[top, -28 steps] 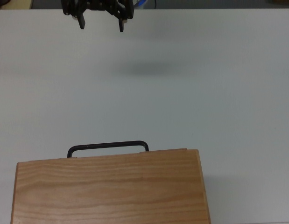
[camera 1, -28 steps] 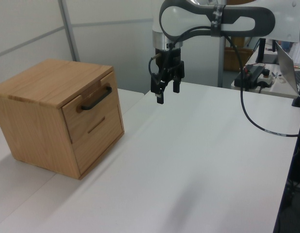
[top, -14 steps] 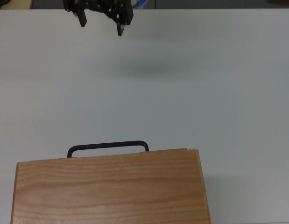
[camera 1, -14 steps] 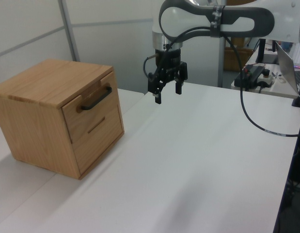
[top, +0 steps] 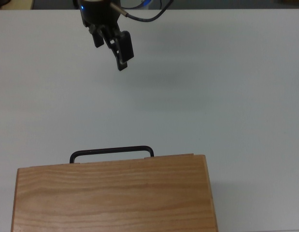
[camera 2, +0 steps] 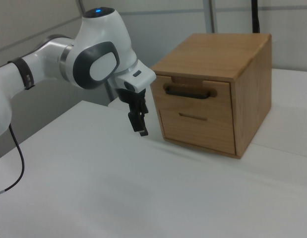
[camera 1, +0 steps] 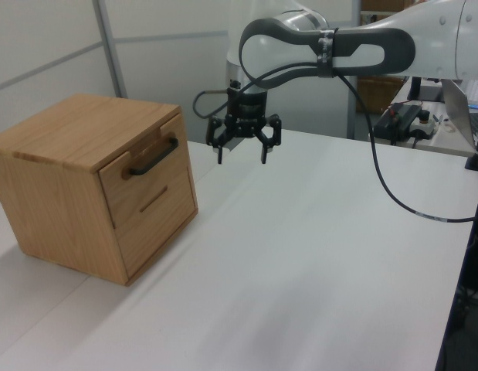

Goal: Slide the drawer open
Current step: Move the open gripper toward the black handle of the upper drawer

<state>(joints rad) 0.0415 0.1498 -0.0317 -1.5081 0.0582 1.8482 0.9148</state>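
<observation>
Drawer (camera 1: 138, 179) untouched; end effector (camera 1: 242, 154) agape, empty.

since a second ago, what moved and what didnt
The hand has swung toward the drawer: toward the left view's left, and lower in the top view, nearer the black handle. It has also turned about its wrist, its fingers open and empty as before. The drawer remains shut in the wooden cabinet, untouched; neither has shifted.

top view looks straight down; left and right views face the cabinet (camera 1: 92, 182) front from opposite sides
</observation>
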